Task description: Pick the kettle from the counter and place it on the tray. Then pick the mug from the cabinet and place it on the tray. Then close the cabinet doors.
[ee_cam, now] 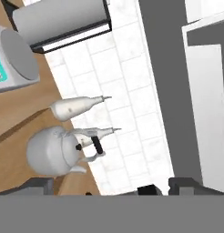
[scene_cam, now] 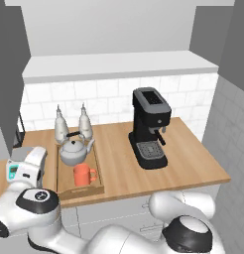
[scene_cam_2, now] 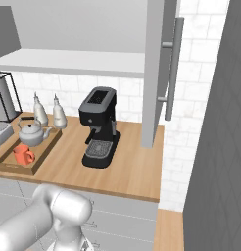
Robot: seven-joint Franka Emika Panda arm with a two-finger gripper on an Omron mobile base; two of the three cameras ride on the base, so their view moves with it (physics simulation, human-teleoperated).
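The silver kettle (scene_cam: 74, 151) (scene_cam_2: 30, 133) stands at the back of the wooden tray (scene_cam: 95, 187) (scene_cam_2: 43, 152). The orange-red mug (scene_cam: 83, 174) (scene_cam_2: 23, 155) stands in front of it on the same tray. The tray rests on the wooden counter (scene_cam: 193, 158). Above, the cabinet (scene_cam: 114, 30) is open, with one cabinet door (scene_cam: 10, 69) swung out at the left and the other (scene_cam_2: 157, 73) at the right. In the rolled hand view my gripper (ee_cam: 116, 189) is open with nothing between its fingers. There the kettle (ee_cam: 52, 152) lies off to the left, well away from the fingertips (ee_cam: 38, 184).
Two slim silver-capped bottles (scene_cam: 60, 126) (scene_cam: 85, 123) stand behind the tray against the tiled wall. A black coffee machine (scene_cam: 151, 126) sits right of the tray. A grey digital scale (ee_cam: 13, 59) lies left of it, partly behind my arm. A side wall (scene_cam: 233, 129) bounds the counter's right end.
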